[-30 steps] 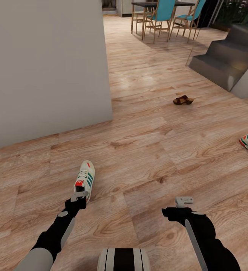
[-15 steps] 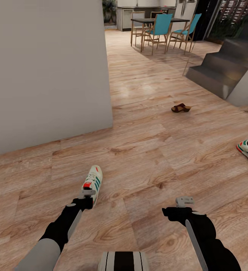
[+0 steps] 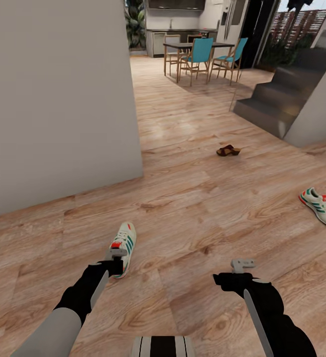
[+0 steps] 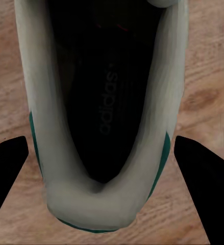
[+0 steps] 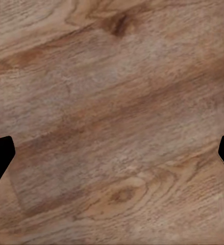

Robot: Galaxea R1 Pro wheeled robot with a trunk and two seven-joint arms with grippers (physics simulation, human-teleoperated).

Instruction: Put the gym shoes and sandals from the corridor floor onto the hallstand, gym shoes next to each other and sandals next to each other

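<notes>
One gym shoe (image 3: 125, 240) is held in my left gripper, toe pointing away from me. My left gripper (image 3: 116, 254) is closed on its heel. In the left wrist view the shoe's heel and dark inside (image 4: 104, 112) sit between the two black fingers (image 4: 7, 173), which grip it by its sides. The second gym shoe (image 3: 319, 207) lies far right. One brown sandal (image 3: 228, 150) rests further down the corridor. My right gripper (image 3: 243, 264) is open over bare planks (image 5: 112, 127). The hallstand and the other sandal are out of view.
A grey wall block (image 3: 59, 99) fills the left side, its corner near the middle. Grey stairs (image 3: 277, 99) rise at the right. A dining table with teal chairs (image 3: 202, 49) stands at the far end.
The head view has tilted up, showing more of the far room. My left gripper has shifted a little to the right, carrying the shoe with it. The right arm has held still.
</notes>
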